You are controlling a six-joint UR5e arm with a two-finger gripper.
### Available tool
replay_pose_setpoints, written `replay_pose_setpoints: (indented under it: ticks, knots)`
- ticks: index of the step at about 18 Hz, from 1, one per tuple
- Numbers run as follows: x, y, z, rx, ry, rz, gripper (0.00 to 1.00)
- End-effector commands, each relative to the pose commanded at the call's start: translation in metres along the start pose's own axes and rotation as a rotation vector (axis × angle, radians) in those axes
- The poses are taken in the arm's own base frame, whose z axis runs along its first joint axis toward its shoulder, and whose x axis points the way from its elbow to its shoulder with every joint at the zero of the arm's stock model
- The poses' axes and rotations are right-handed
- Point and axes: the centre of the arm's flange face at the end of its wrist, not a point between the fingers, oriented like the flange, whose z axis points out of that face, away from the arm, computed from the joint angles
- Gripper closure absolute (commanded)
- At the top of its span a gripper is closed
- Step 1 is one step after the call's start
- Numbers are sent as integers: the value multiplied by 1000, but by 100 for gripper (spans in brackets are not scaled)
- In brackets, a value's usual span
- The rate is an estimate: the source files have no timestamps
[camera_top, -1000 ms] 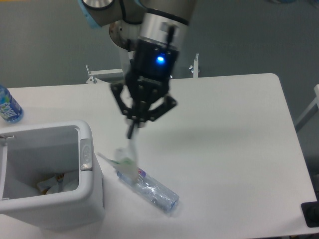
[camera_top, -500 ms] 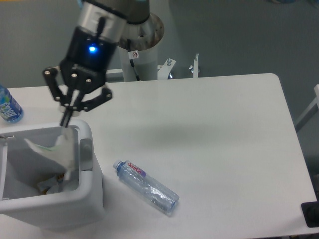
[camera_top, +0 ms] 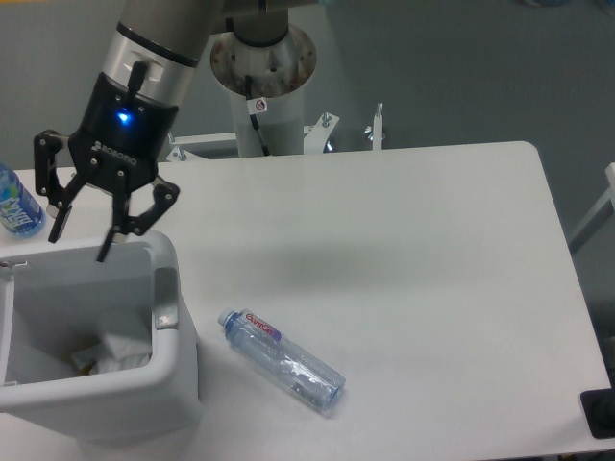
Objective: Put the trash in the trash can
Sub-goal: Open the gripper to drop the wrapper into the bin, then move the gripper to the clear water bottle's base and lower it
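Note:
My gripper [camera_top: 80,245] hangs open over the far rim of the white trash can [camera_top: 173,379], with nothing between its fingers. White paper trash [camera_top: 117,350] lies at the bottom of the can, beside a bit of coloured waste. A clear plastic bottle with a red-white label [camera_top: 282,358] lies on its side on the table, to the right of the can and well apart from my gripper.
A blue-labelled bottle [camera_top: 16,204] stands at the table's far left edge, just left of my gripper. The arm's base post [camera_top: 264,72] rises behind the table. The can's grey latch [camera_top: 165,300] faces the lying bottle.
My gripper carried the white packet left from beside the bottle to over the can. It has since opened, and the packet has dropped into the can.

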Motion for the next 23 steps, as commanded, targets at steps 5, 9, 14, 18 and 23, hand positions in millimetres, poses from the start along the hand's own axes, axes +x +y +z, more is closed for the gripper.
replay_pose_setpoints:
  ticks: [5, 9, 14, 18, 23]
  knots:
    - [-83, -17, 2, 19, -83, -199, 0]
    - [-136, -10, 5, -5, -231, -290, 0]
    - [-196, 0, 58, -82, -330, -357, 0]
    - [-241, 16, 101, -157, -434, -377, 0]
    - [-274, 42, 143, -234, -454, -413, 0]
